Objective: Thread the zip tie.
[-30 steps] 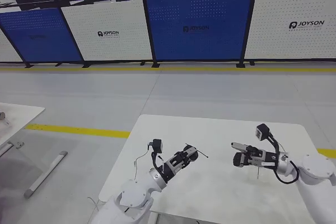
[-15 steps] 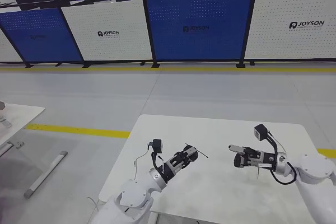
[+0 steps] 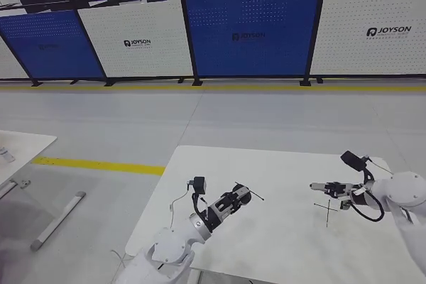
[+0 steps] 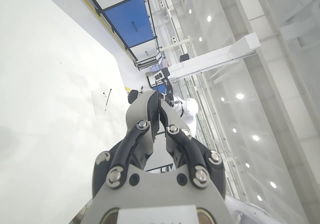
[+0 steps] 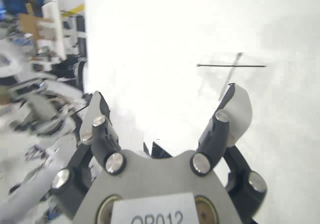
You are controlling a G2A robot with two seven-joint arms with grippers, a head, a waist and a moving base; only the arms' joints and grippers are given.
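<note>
Here, thin black zip tie point(image 3: 258, 197) pinched in left claw point(image 4: 157, 103); right claw point(image 5: 164, 92) spread wide

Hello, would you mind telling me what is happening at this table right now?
The left pincer is shut on a black zip tie, holding it over the white table. The right pincer is open and empty, close to two more zip ties that lie crossed on the table. The held tie looks straight, so threading has not yet begun.
</note>
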